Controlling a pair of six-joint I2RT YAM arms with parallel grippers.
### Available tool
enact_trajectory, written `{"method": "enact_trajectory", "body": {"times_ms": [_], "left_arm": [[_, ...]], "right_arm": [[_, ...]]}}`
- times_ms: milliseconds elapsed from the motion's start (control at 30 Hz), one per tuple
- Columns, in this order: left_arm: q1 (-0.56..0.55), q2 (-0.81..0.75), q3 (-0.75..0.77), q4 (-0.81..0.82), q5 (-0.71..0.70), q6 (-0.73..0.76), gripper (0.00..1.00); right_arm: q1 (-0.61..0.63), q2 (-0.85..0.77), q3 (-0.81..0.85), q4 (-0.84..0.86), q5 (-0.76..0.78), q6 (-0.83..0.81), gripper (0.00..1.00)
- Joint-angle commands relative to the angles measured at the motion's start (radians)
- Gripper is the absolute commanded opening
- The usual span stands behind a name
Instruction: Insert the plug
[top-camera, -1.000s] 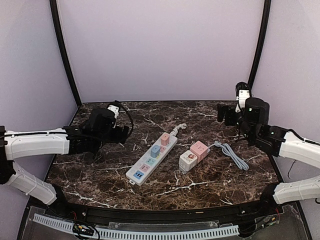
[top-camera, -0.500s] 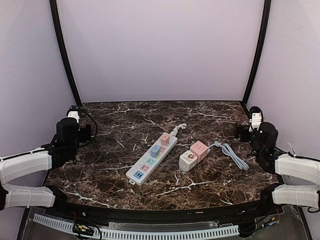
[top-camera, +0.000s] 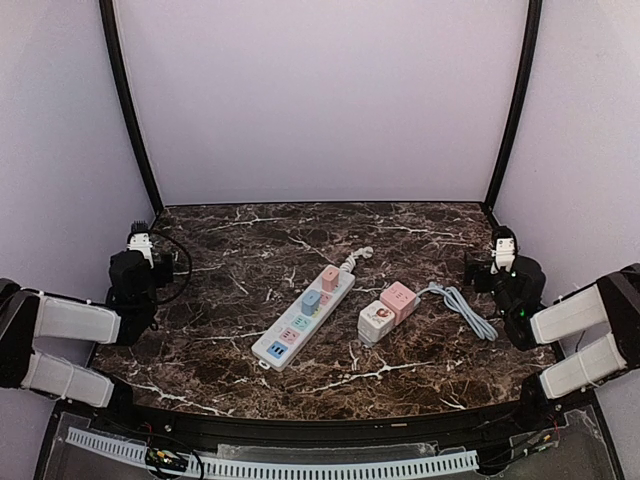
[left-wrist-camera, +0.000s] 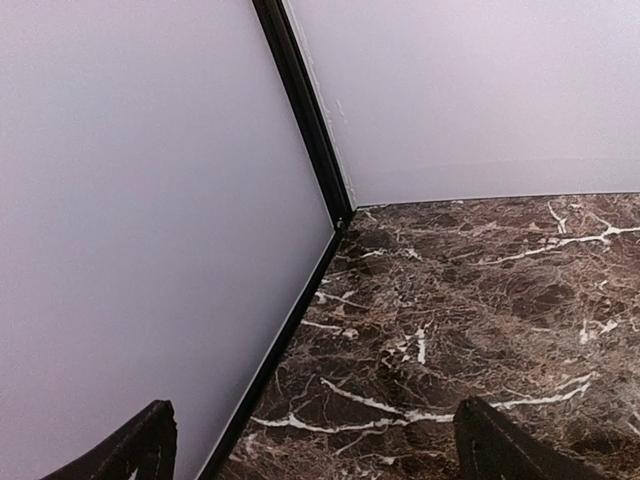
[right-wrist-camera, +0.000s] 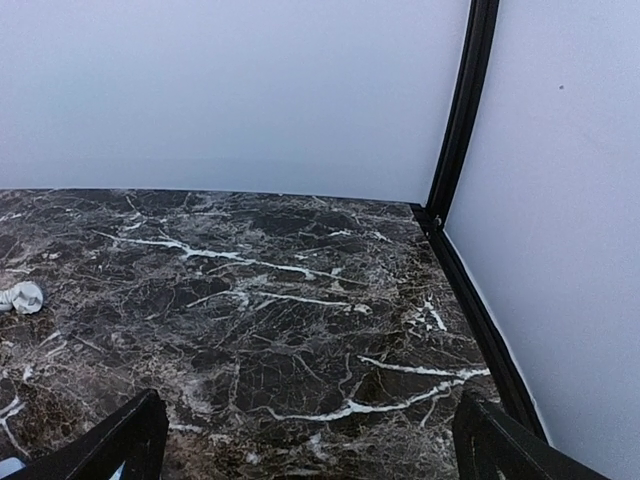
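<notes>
A white power strip (top-camera: 303, 317) with pastel sockets lies diagonally at the table's middle. A pink plug (top-camera: 330, 277) and a blue plug (top-camera: 311, 300) sit on it. A white and pink cube adapter (top-camera: 387, 309) with a grey cable (top-camera: 465, 310) lies to its right. My left gripper (top-camera: 135, 262) is drawn back at the left edge, open and empty; its fingertips (left-wrist-camera: 500, 450) show over bare marble. My right gripper (top-camera: 497, 262) is drawn back at the right edge, open and empty, fingertips (right-wrist-camera: 505, 450) wide apart.
The dark marble table (top-camera: 250, 240) is closed in by lilac walls with black corner posts (top-camera: 130, 110). The left wrist view shows the back left corner (left-wrist-camera: 340, 215). The right wrist view shows the back right corner (right-wrist-camera: 430, 215) and a white cord end (right-wrist-camera: 20, 297).
Both arms have pulled back from slightly further in over the table to the left and right edges and folded low. The strip and adapter have not moved.
</notes>
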Motion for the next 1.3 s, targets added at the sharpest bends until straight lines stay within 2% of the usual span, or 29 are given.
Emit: {"method": "enact_trajectory", "body": {"times_ms": [0,200,333,433,533,600,667,767,1267], "left_arm": [[0.045,0.091,-0.050,0.236,0.055,0.013,0.96],[0.088,0.271,-0.041,0.372,0.116,-0.002,0.95],[0.122,0.326,-0.017,0.379,0.177,-0.017,0.92],[0.156,0.315,-0.021,0.347,0.248,-0.057,0.91],[0.208,0.384,-0.039,0.446,0.324,-0.085,0.90],[0.213,0.364,-0.037,0.399,0.354,-0.096,0.89],[0.215,0.371,-0.011,0.363,0.376,-0.090,0.89],[0.226,0.362,0.034,0.263,0.375,-0.112,0.97],[0.252,0.365,0.036,0.264,0.394,-0.130,0.99]], "right_arm": [[-0.014,0.013,-0.019,0.199,0.020,-0.008,0.98],[-0.039,0.079,-0.077,0.413,0.007,-0.044,0.99],[-0.062,0.180,-0.057,0.471,-0.043,-0.039,0.99],[-0.086,0.171,-0.049,0.421,-0.077,-0.014,0.99],[-0.089,0.239,-0.055,0.512,-0.099,-0.027,0.99],[-0.090,0.215,-0.041,0.441,-0.098,-0.019,0.99],[-0.093,0.225,-0.034,0.450,-0.073,-0.009,0.99],[-0.093,0.224,-0.015,0.411,0.000,0.018,0.99],[-0.093,0.226,-0.014,0.415,0.013,0.019,0.99]]}}
